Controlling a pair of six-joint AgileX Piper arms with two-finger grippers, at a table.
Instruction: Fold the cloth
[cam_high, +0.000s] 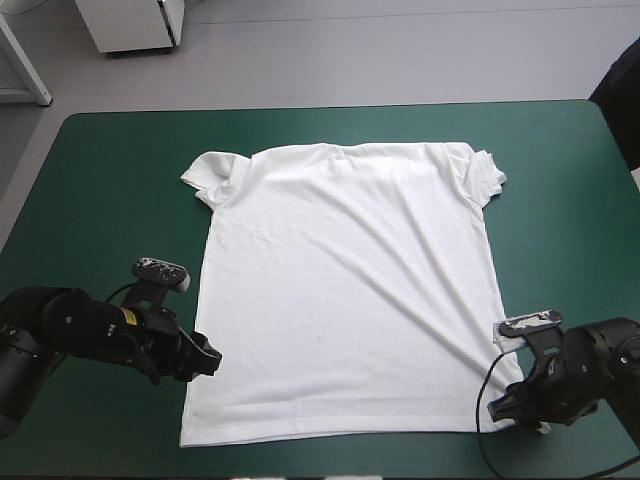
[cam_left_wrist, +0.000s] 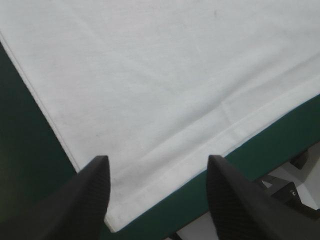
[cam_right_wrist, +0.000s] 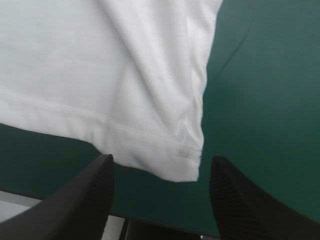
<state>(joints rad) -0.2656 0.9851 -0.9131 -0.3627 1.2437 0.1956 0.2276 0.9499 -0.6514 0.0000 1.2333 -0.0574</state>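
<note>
White T-shirt (cam_high: 345, 290) lies spread flat in the middle of the teal-green cover (cam_high: 100, 200), with its hem toward the near edge. The left gripper (cam_left_wrist: 157, 161) has its black fingers (cam_left_wrist: 90, 200) wide apart at one hem corner. The right gripper (cam_right_wrist: 162, 159) is spread wide too, at the other hem corner.

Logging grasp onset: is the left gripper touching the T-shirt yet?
Cannot tell. In the left wrist view the open left gripper straddles a corner of the T-shirt, but no view shows its height above it.
</note>
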